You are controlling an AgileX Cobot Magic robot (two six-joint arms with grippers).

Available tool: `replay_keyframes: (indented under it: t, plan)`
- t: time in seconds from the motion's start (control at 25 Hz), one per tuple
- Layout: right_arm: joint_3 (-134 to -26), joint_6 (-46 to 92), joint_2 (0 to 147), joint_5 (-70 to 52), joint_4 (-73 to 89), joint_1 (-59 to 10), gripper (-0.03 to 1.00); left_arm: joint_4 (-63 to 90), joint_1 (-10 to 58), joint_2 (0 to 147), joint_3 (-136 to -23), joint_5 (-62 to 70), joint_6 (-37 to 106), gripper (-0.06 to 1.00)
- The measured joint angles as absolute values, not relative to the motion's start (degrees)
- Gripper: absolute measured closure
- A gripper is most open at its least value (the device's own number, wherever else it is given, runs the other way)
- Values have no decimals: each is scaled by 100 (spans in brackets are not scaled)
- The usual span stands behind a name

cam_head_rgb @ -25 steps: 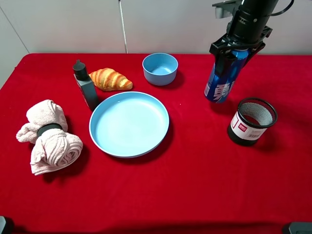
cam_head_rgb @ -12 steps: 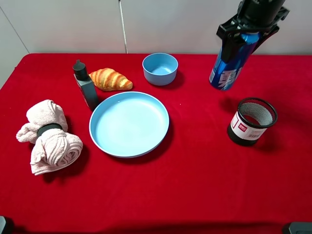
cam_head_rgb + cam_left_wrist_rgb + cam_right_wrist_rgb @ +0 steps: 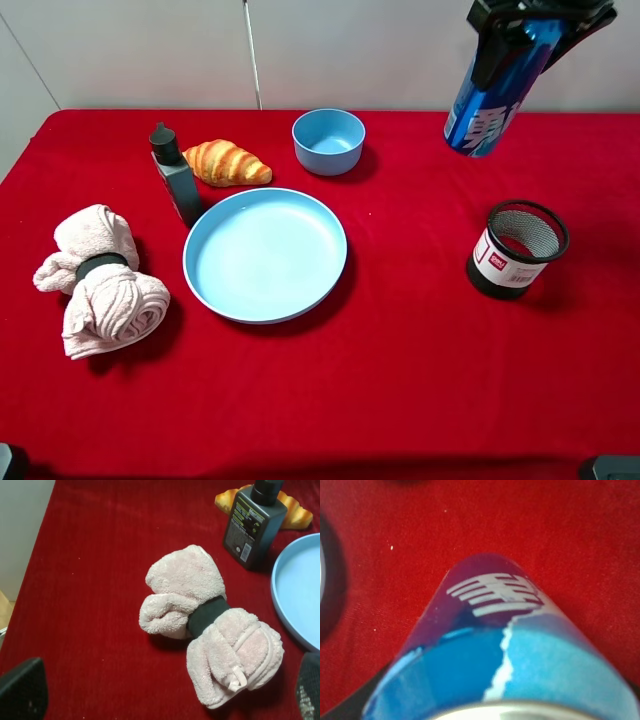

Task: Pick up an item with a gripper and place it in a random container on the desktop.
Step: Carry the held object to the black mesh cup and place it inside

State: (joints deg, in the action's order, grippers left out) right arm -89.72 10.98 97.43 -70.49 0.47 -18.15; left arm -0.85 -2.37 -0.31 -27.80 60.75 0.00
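Note:
The blue drink can (image 3: 492,95) with white markings hangs tilted in the air at the far right, well above the red cloth desktop (image 3: 400,380). My right gripper (image 3: 530,25) is shut on its upper part. The can fills the right wrist view (image 3: 505,655), with the red cloth far below it. The black wire-mesh cup (image 3: 516,249) with a white and red label stands upright on the cloth, nearer the front than the can and slightly to its right. My left gripper (image 3: 165,690) is open and empty above a rolled pink towel (image 3: 210,625).
A big blue plate (image 3: 265,254) lies in the middle, a small blue bowl (image 3: 328,141) behind it. A croissant (image 3: 226,163) and a dark grey-green bottle (image 3: 176,175) are at the back left. The towel (image 3: 98,280) lies at the left.
My right gripper has lifted the blue can upward and a little to the right, clear of the cloth. Nothing else has moved.

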Motion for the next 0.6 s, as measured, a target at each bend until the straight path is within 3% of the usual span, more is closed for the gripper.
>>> replay_keyframes:
  t: [0.6]
  plan:
    - [-8509, 821, 8916, -7137, -31, -1815, 47, -85, -237, -31, -2780, 6075, 0, -5]
